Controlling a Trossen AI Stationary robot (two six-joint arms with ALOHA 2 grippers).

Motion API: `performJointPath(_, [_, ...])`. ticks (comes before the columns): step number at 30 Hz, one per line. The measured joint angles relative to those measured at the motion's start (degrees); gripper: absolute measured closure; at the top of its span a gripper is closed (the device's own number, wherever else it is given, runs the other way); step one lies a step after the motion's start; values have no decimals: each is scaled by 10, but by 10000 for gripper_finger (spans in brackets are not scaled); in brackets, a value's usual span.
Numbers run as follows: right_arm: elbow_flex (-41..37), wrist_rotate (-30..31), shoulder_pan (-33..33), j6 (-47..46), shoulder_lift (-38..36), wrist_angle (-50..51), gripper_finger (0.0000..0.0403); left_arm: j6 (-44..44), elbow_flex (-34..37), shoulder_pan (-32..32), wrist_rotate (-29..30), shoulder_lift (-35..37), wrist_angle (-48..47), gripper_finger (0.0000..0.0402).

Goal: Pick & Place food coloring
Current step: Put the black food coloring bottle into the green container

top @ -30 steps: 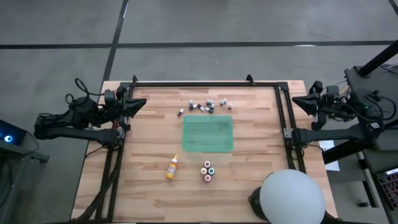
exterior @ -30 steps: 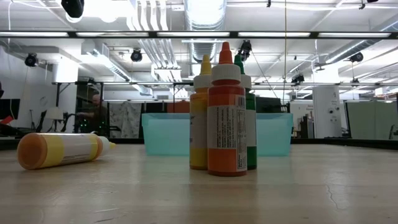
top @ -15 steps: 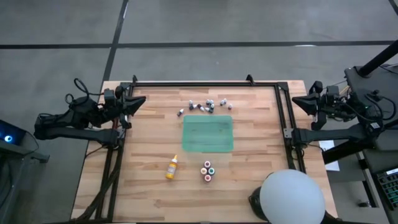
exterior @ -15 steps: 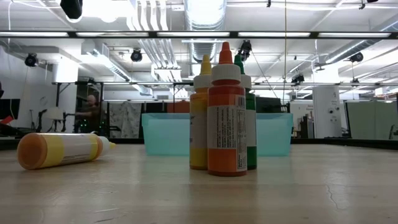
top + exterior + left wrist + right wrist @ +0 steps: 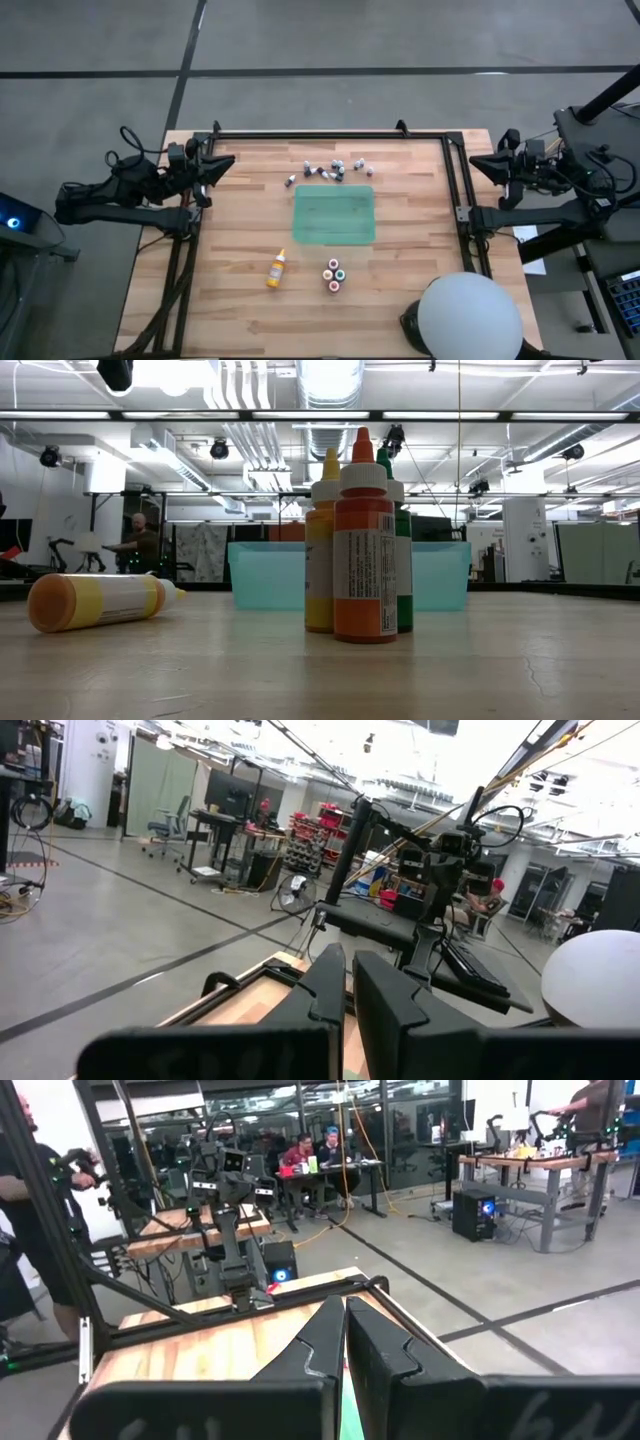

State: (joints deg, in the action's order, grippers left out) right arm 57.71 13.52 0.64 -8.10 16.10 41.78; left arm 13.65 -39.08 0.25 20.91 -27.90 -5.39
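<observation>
Four bottles (image 5: pixel 334 274) stand clustered, one yellow bottle (image 5: pixel 275 269) lies alone; left gripper (image 5: pixel 222 163) and right gripper (image 5: pixel 481 162) closed, empty.

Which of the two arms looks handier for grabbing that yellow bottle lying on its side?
Probably the left. The yellow bottle lies left of the green mat, on the left gripper's side; the right gripper waits at the right edge.

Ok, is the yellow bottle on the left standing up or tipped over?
Tipped over. The yellow bottle lies on its side on the table, base toward the low camera.
</observation>
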Motion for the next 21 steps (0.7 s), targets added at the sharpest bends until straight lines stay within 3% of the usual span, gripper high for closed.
performJointPath(21, [0, 0, 0, 12, 1, -1, 394, 5, 0, 0, 0, 0, 3, 401])
